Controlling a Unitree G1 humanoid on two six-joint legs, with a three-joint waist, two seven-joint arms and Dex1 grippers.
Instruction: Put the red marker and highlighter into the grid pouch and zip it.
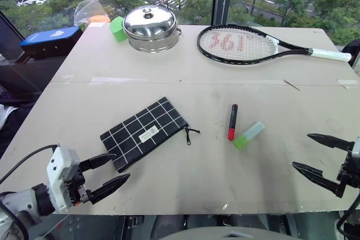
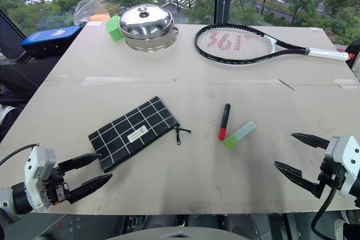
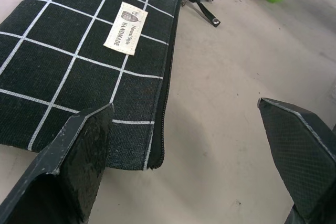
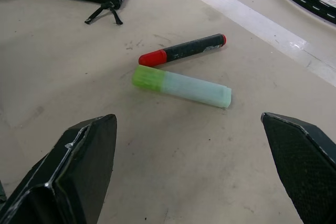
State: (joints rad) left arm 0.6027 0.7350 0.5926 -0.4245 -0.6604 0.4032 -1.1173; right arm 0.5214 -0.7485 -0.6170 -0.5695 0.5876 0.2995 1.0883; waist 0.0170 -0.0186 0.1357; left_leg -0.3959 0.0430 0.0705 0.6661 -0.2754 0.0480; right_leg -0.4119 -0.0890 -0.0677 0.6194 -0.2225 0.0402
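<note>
The grid pouch (image 1: 144, 132) lies flat on the table left of centre, black with white lines and a small white label, its zipper shut and the black pull cord (image 1: 191, 134) trailing to the right. To its right lie the red marker (image 1: 232, 122) and, touching its red end, the light green highlighter (image 1: 248, 135). My left gripper (image 1: 108, 173) hovers open just in front of the pouch's near corner, nothing between its fingers. My right gripper (image 1: 316, 156) stands open at the right front edge, aimed at the two pens (image 4: 181, 69) and apart from them.
At the back of the table (image 1: 185, 189) stand a steel lidded pot (image 1: 150, 27) and a green block (image 1: 118, 28), with a tennis racket (image 1: 253, 45) to their right. A blue case (image 1: 50, 40) sits off the table's far left corner.
</note>
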